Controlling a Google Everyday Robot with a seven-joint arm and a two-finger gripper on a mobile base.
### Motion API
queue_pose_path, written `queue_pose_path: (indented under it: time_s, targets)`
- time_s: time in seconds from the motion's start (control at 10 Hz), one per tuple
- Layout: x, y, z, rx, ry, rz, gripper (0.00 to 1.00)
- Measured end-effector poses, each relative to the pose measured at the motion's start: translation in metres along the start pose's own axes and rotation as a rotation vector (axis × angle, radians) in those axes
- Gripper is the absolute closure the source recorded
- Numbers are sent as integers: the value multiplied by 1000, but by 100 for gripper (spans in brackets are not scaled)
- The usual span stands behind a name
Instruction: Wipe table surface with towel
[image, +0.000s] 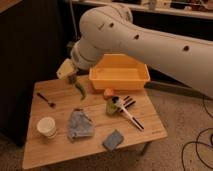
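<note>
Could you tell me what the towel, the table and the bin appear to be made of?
Towel: soft cloth, judging by its crumpled folds. Table: pale wood, matte, with visible plank lines. Bin: likely plastic, smooth uniform yellow. The pincer hangs over the table's far edge beside the bin.

White arm (150, 45) extended above the far side of the table (55, 150), bulky joint bent over its back edge, gripper (69, 74) pointed down, high over its back-left part
</note>
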Motion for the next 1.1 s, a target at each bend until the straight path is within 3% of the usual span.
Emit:
queue_pose_path:
  time_s: [0.6,0.9,1.1]
  targets:
    - [1,1,3,-10,14,-4,20]
    - [19,48,58,-125,112,-31,20]
    - [51,94,109,-205,185,-37,20]
